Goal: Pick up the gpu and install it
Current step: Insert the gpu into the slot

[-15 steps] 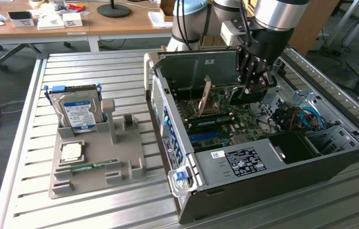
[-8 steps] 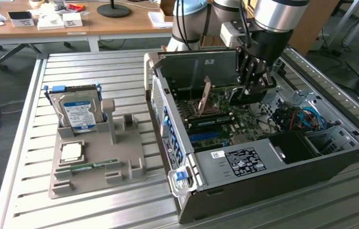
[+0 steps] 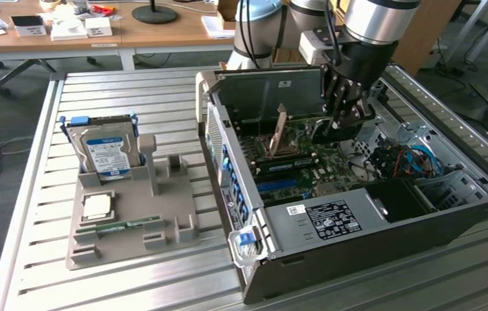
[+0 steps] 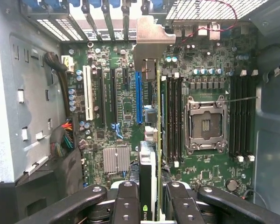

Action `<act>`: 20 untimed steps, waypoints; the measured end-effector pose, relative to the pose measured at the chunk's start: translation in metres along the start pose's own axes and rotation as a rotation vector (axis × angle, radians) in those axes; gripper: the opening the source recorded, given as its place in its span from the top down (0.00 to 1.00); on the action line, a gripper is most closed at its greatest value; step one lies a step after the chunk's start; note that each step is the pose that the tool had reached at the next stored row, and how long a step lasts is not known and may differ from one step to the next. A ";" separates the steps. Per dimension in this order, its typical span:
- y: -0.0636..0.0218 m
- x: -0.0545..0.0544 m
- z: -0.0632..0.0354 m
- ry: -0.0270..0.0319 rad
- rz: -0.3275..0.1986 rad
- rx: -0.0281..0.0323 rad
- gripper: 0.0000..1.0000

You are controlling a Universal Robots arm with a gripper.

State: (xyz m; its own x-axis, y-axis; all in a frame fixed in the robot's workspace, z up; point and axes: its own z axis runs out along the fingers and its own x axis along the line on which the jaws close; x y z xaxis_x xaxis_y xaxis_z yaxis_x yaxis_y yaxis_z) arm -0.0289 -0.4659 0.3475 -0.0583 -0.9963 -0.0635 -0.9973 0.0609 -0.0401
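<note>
In the exterior view, the arm (image 3: 372,19) is standing almost vertical over the open computer case (image 3: 356,220), which is lying on its side on the slatted metal surface (image 3: 114,97). The wrist is pointing straight down, and the pincer (image 3: 345,120) is hanging inside the case, above the motherboard (image 3: 313,165). It is clenching the gpu (image 3: 317,131), which is showing as a dark piece just under the black fingers. Toward the exterior view's left, apart from the case, a grey holder (image 3: 131,214) is sitting on the surface. It is carrying a hard drive (image 3: 105,155) with a blue label (this one is standing upright), a square processor chip (image 3: 96,206) and a narrow green RAM stick (image 3: 127,225), both lying flat.

In the wrist view, the camera is looking along the pincer (image 4: 153,198) onto the motherboard (image 4: 126,107). The two black fingers (image 4: 126,205) are pressing on the gpu (image 4: 148,163) from both sides. The card is showing edge-on and is running away from the pincer toward the rear slot covers, where its pale metal bracket (image 4: 149,39) is sitting. It is lining up between the long blue slot (image 4: 139,98) and the black memory slots (image 4: 172,116), near the processor socket (image 4: 204,122). Whether its lower edge is touching the board, I cannot tell.
</note>
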 end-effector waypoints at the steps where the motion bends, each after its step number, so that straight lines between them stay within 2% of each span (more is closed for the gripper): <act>1: 0.0000 0.000 0.0006 0.0003 0.000 -0.0001 0.73; 11: 0.0004 0.000 0.0042 0.0006 0.000 -0.0001 0.73; 20: 0.0094 0.001 0.0104 0.0008 0.000 -0.0001 0.73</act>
State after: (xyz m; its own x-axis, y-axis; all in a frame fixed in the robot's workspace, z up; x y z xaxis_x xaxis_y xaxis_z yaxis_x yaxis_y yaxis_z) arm -0.0378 -0.4660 0.3367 -0.0583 -0.9963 -0.0627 -0.9973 0.0609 -0.0401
